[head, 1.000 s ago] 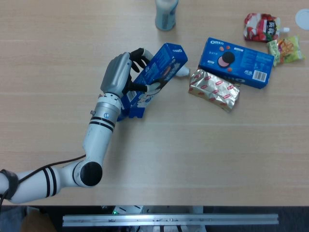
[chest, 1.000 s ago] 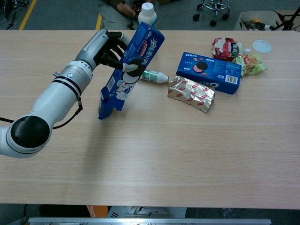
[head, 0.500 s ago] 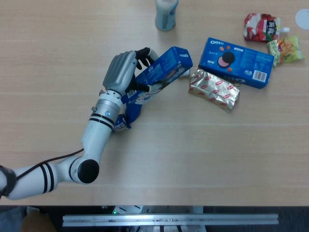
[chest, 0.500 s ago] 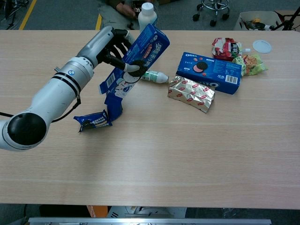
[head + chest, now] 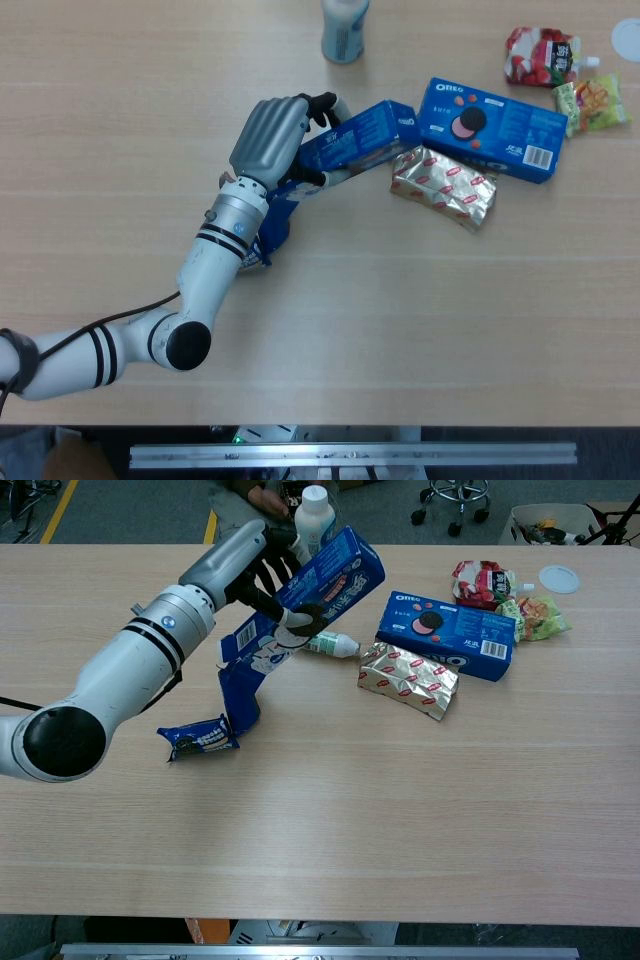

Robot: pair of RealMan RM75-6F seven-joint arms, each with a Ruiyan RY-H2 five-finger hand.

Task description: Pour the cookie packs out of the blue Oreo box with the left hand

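Note:
My left hand (image 5: 273, 137) (image 5: 262, 568) grips the blue Oreo box (image 5: 358, 139) (image 5: 331, 581) around its middle and holds it above the table, tilted. The closed end points up and to the right. The open end with its loose flaps (image 5: 240, 692) hangs down over the table. One blue cookie pack (image 5: 198, 737) lies flat on the table just left of that open end; in the head view my forearm mostly hides it. My right hand shows in neither view.
A second blue Oreo box (image 5: 490, 128) (image 5: 449, 621) lies flat to the right, with a gold foil pack (image 5: 443, 185) (image 5: 408, 679) in front of it. A small white bottle (image 5: 335, 643) lies under the held box. An upright bottle (image 5: 312, 510) and snack bags (image 5: 485, 581) stand farther back.
The left hand has swung the box's closed end to the right, tipping it flatter. One cookie pack slid out of the open end onto the table.

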